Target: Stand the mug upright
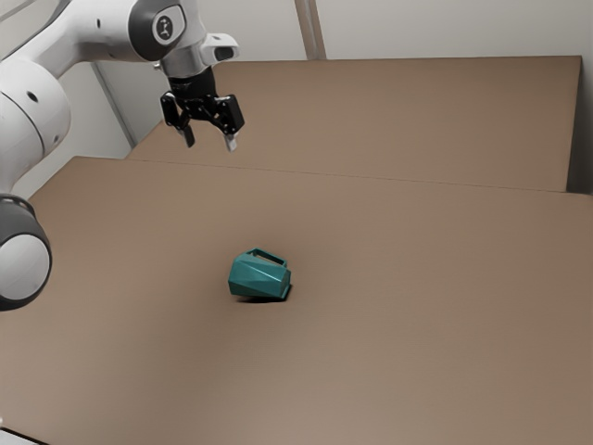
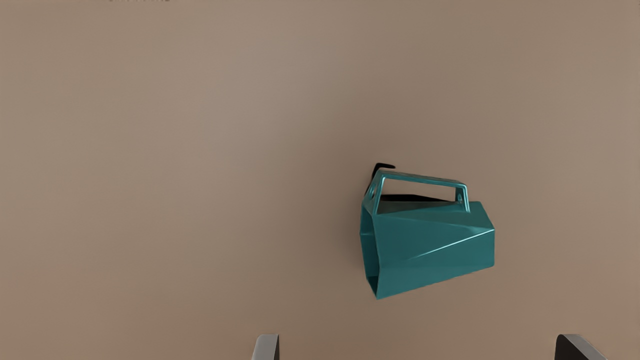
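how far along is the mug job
Nothing looks done: the teal mug lies on its side on the table. Nothing is in hand; the open gripper hangs clear above. Left: grasping, turning it upright, setting it on its base.

The mug (image 2: 430, 245) was teal and glossy, with angular, faceted sides, a hollow mouth wider than its base, and a squared-off open handle (image 2: 422, 177). It lay tipped on its side on the worktop (image 1: 398, 324), just below and left of the exterior frame's centre, handle along its upper edge there
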Robot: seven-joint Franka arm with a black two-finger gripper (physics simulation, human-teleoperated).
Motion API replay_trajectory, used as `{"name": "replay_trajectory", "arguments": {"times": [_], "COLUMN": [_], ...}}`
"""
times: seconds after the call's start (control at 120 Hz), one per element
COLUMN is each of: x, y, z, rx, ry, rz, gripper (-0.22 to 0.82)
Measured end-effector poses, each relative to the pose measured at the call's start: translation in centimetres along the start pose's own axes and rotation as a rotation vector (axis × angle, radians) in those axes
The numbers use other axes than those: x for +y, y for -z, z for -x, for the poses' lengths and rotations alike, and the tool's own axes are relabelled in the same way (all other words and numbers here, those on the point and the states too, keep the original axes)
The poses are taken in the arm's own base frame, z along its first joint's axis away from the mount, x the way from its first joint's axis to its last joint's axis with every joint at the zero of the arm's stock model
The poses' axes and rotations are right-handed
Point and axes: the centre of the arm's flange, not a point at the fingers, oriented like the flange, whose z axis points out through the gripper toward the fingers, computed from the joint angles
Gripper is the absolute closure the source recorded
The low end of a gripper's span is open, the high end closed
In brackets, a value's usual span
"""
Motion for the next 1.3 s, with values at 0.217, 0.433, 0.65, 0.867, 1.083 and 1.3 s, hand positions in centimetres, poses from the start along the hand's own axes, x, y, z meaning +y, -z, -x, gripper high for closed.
{"name": "replay_trajectory", "arguments": {"times": [0.217, 0.433, 0.65, 0.867, 1.083, 1.3], "x": [-0.1, -2.4, -11.0, -16.7, -17.4, -16.4], "y": [0.2, -4.1, -9.1, -15.3, -20.7, -23.1], "z": [0.5, 1.1, 2.7, 4.3, 5.0, 6.7], "rx": [-0.001, -0.096, -0.174, -0.195, -0.179, -0.109], "ry": [0.002, 0.043, 0.162, 0.222, 0.180, 0.064], "rz": [-0.002, 0.057, 0.235, 0.491, 0.675, 0.778], "gripper": [0.00, 0.00, 0.00, 0.00, 0.00, 0.00]}}
